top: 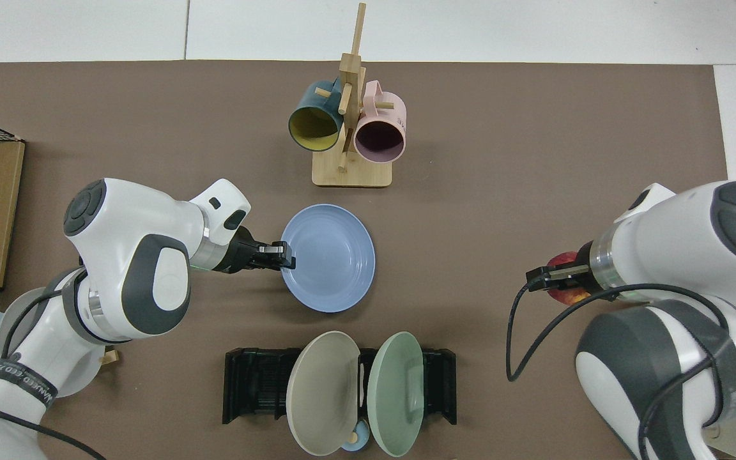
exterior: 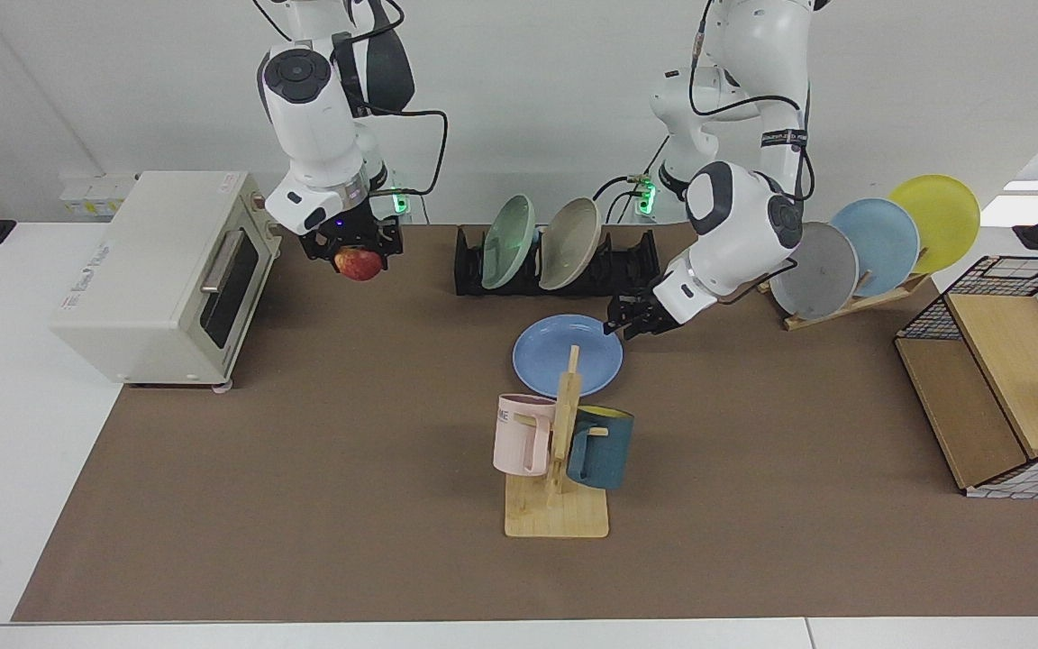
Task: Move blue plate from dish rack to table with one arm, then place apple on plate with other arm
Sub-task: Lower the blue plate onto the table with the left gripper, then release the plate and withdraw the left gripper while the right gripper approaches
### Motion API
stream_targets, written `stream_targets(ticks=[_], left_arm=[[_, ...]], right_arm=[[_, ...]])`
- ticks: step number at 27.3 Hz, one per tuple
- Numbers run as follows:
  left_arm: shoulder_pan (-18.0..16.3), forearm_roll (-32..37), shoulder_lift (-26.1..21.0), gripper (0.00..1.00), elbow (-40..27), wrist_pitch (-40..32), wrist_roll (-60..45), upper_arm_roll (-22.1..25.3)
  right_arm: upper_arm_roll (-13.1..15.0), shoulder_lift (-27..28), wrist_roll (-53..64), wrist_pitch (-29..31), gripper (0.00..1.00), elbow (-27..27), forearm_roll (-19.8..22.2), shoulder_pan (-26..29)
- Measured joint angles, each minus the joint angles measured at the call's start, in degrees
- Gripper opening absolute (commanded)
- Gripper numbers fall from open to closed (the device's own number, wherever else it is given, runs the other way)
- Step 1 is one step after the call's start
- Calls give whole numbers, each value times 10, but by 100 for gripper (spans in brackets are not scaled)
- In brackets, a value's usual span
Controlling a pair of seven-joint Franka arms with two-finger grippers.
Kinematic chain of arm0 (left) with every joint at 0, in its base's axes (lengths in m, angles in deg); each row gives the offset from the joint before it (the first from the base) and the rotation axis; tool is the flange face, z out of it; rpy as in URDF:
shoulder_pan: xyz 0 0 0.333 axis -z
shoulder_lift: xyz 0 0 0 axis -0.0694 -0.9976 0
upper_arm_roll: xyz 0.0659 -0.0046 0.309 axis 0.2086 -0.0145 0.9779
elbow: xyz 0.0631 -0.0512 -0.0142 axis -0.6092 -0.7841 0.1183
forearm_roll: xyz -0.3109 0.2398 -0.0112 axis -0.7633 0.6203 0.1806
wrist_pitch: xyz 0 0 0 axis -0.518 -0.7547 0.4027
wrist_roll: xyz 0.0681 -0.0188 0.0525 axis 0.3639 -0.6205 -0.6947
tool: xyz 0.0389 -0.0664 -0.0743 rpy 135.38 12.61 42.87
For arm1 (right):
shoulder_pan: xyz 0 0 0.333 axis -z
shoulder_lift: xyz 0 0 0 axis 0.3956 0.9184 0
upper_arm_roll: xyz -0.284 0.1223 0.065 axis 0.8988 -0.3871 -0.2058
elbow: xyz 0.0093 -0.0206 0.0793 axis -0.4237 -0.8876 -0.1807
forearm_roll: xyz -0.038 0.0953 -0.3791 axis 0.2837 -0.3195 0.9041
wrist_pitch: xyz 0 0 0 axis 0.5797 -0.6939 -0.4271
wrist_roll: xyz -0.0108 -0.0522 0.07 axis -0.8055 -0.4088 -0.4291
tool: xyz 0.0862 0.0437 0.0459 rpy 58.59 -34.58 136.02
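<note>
The blue plate lies almost level, low over the brown mat of the table, just behind the mug stand. My left gripper is opening at the plate's rim on the side facing the left arm. The black dish rack stands behind it and holds a green and a beige plate. My right gripper hangs in the air near the toaster oven, shut on the red apple. In the top view the arm hides most of the apple.
A cream toaster oven stands below the right arm. The wooden mug stand carries a pink and a teal mug. A slanted wooden rack holds grey, pale blue and yellow plates. A wire-and-wood shelf sits beyond it.
</note>
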Motion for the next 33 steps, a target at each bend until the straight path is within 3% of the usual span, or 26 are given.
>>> stream_targets(ticks=[8, 13, 26, 33], left_arm=[[0, 8, 0, 58, 2, 0, -27, -2], [0, 62, 1, 64, 20, -12, -63, -2], [0, 231, 48, 65, 141, -187, -121, 8], [0, 264, 76, 65, 215, -280, -101, 41]], right_arm=[[0, 0, -23, 0, 0, -1, -2, -14], [-2, 0, -58, 5, 0, -3, -4, -37], [-2, 30, -132, 81, 0, -19, -6, -83], [-2, 55, -189, 104, 0, -7, -14, -121]])
